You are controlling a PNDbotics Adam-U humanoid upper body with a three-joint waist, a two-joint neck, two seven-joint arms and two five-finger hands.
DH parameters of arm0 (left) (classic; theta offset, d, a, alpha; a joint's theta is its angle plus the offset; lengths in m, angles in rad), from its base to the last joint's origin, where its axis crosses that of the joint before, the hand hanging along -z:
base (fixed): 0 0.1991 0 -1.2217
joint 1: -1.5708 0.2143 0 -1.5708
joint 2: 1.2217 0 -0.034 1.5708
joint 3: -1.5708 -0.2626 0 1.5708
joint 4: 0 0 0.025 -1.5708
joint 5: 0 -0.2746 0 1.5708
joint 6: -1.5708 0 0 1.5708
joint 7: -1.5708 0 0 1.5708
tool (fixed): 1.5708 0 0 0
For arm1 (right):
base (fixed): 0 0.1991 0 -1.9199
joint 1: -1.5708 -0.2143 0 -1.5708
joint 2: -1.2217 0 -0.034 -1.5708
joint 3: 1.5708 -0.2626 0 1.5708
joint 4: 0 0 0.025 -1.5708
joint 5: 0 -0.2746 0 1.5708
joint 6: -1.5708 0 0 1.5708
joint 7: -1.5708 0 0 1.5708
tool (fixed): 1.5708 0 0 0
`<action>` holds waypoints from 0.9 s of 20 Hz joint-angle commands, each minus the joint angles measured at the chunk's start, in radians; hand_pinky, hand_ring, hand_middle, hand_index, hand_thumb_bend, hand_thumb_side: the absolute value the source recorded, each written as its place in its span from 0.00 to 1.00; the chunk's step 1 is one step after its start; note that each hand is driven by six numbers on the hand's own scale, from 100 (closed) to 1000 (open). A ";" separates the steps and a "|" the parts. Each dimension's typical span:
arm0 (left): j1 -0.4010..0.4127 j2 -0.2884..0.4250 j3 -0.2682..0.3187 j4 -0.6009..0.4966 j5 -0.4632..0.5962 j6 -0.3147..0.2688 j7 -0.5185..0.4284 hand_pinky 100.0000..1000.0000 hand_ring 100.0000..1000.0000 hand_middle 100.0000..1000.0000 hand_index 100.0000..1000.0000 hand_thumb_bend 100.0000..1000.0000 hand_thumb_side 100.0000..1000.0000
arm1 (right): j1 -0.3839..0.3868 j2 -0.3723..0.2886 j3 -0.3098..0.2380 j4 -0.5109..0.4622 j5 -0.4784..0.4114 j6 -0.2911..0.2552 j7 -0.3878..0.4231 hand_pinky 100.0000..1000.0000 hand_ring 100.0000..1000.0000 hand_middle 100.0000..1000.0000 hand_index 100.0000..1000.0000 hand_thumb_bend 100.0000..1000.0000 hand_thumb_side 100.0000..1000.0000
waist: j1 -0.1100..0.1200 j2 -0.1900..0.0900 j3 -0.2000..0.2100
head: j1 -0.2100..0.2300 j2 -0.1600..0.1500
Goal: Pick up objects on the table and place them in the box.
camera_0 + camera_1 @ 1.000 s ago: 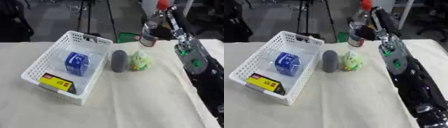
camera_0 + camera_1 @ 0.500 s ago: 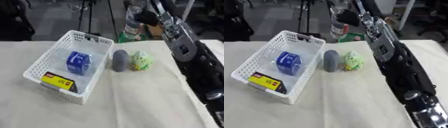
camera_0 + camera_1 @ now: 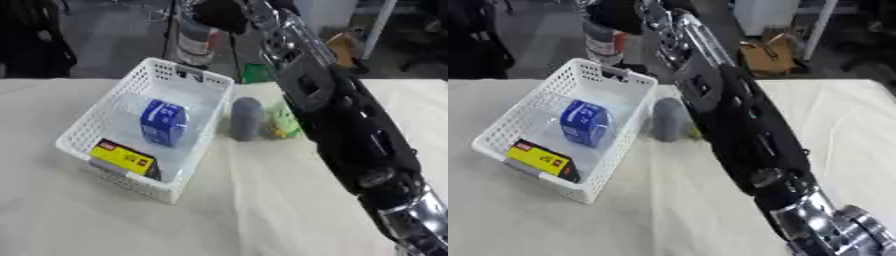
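My right arm reaches from the lower right up across the table. Its hand [image 3: 220,13] is shut on a clear plastic bottle [image 3: 194,39] with a red and white label. The bottle hangs above the far end of the white mesh basket [image 3: 90,118]. In the basket lie a clear plastic bottle with a blue label [image 3: 164,122] and a yellow and black pack [image 3: 122,157]. A grey oblong object [image 3: 246,118] lies on the cloth just right of the basket. Beside it is a green toy [image 3: 283,120], partly hidden behind my arm. No left hand shows.
A beige cloth [image 3: 236,210] covers the table. Beyond the far edge stand a green item [image 3: 255,74], a cardboard box [image 3: 765,52] and dark stands on the floor.
My right hand has carried the bottle leftward, from above the right of the grey and green objects to over the basket's far end. The view has also shifted.
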 commanded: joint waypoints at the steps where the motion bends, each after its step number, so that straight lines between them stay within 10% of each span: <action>1: -0.007 0.009 -0.004 -0.018 0.006 0.002 -0.004 0.69 0.66 0.76 0.70 0.00 0.64 | -0.031 0.041 -0.003 0.013 0.029 0.000 -0.003 0.89 0.85 0.24 0.55 0.26 0.63 | 0.006 -0.026 0.002 | -0.007 0.006; 18: -0.010 -0.003 -0.008 -0.018 0.015 0.002 -0.014 0.69 0.66 0.76 0.70 0.00 0.64 | 0.027 0.223 0.002 0.179 0.155 -0.048 0.032 0.89 0.86 0.24 0.57 0.30 0.54 | 0.017 -0.017 0.023 | -0.024 -0.008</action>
